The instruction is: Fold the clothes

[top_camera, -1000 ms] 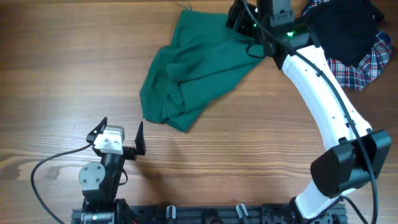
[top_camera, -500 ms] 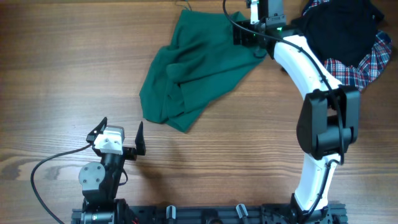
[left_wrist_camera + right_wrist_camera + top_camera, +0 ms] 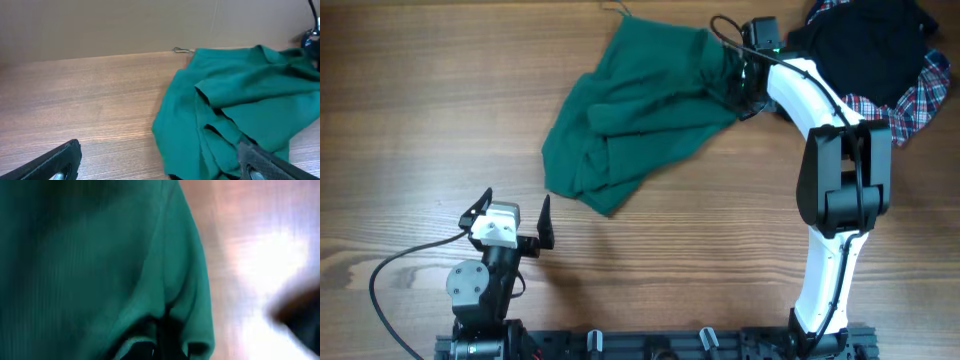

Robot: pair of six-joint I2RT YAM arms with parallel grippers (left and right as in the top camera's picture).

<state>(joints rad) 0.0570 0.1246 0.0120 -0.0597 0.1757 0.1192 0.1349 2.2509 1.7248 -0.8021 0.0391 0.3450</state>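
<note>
One green garment (image 3: pixel 632 112) lies diag, near-left to far-right

Table (image 3: pixel 420 100) | clothes (image 3: pixel 630 110) lie centre-far | right gripper (image 3: pixel 733 78) on clothes' right edge, buried in fabric | other garments (image 3: pixel 865 45) piled far-right corner, near clothes | left gripper (image 3: pixel 515 207) front-left, close to clothes

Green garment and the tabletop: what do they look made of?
The green garment looks like soft matte knit, maybe cotton: it drapes in loose folds, and the right wrist view shows fine ribbing. The table looks like wood or wood-look laminate, satin finish: grain lines show, but not which.
</note>
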